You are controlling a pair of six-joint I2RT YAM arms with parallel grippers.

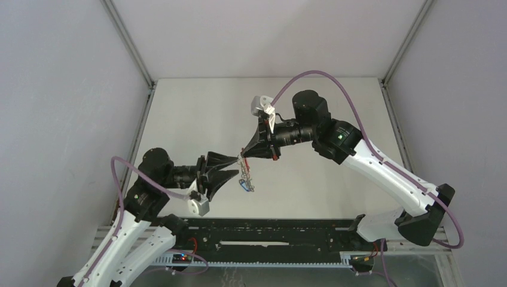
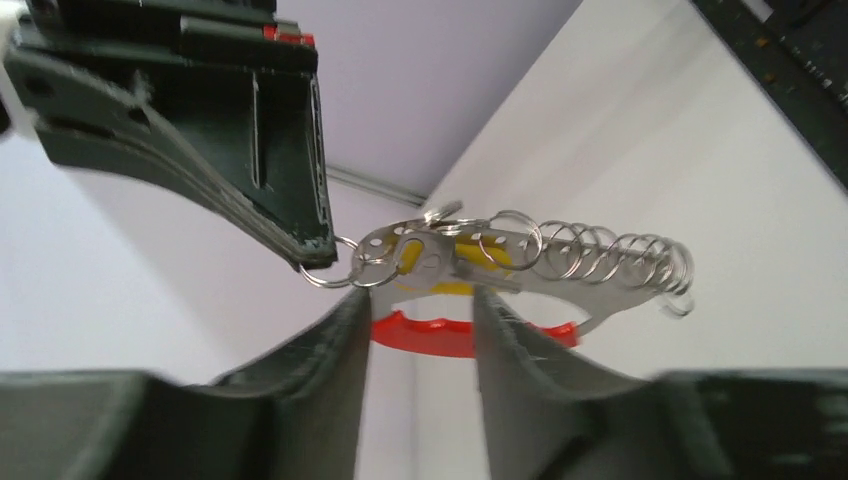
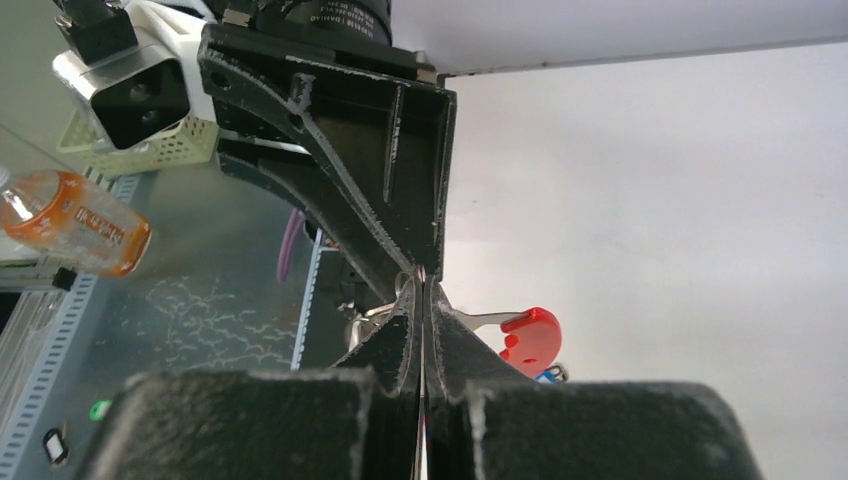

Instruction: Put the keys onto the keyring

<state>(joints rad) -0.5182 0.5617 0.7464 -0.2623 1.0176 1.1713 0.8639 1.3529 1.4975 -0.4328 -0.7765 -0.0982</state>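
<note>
Keyring (image 2: 560, 265) in mid-air above the white table (image 1: 203, 110), between my two tools. My right tool (image 3: 422, 292) is fully closed. Its tips pinch a small split ring (image 2: 318, 272) at one end of the grey metal holder, and the row of wire clips (image 2: 610, 262) runs away from that grip. My left tool (image 2: 420, 300) is partly open and has hold of nothing. Its two fingers (image 2: 345, 345) point towards the red arc-shaped band (image 2: 430, 335), which lies just beyond the tips. I cannot tell whether either finger touches the band. A yellow tag (image 2: 452, 290) shows behind the metal plate, next to the pinched end. From above, a blue tag (image 1: 245, 185) hangs at the keyring's near end, just beside the tips of my left tool.
</note>
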